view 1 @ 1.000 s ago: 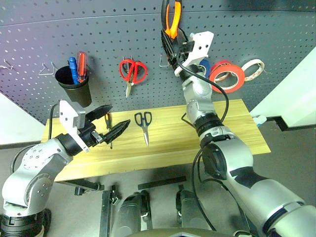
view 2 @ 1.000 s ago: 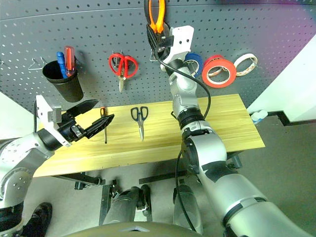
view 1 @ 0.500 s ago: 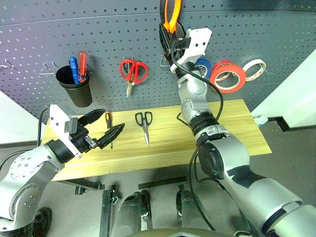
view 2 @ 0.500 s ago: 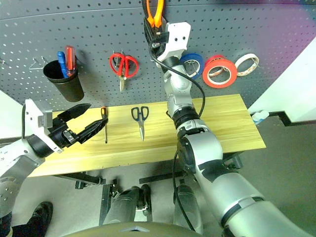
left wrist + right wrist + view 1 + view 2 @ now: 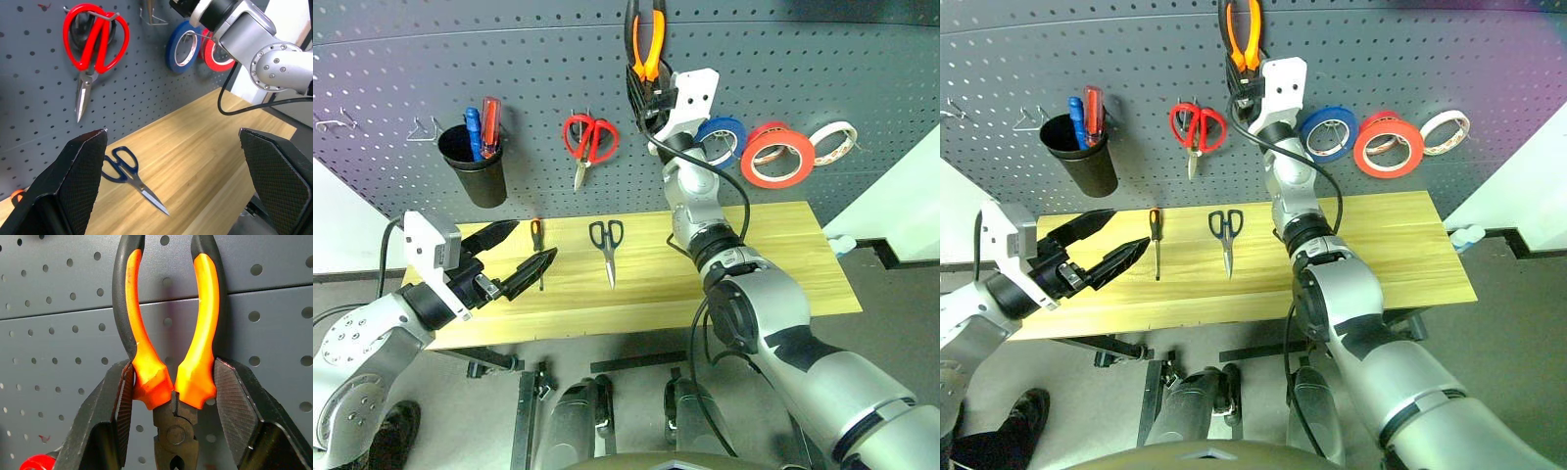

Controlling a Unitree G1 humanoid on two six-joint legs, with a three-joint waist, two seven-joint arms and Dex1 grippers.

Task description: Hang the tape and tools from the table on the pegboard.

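Pegboard [image 5: 822, 59] carries the orange-red tape [image 5: 776, 154] at right, tabletop [image 5: 773, 257] below it holds dark scissors [image 5: 606, 245] and slim screwdriver [image 5: 537, 247], right hand [image 5: 168, 391] clamped on pliers [image 5: 168, 342] against the board, left hand [image 5: 514, 253] fingers apart, empty.

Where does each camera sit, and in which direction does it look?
Left eye and right eye views: on the head, facing forward and down at the table and pegboard; both arms show.
Left wrist view: on the left wrist, facing the dark-handled scissors between its open fingers.
Right wrist view: on the right wrist, facing the pegboard, its fingers clamping the pliers.
Shared: head and left wrist views both show the red-handled scissors.
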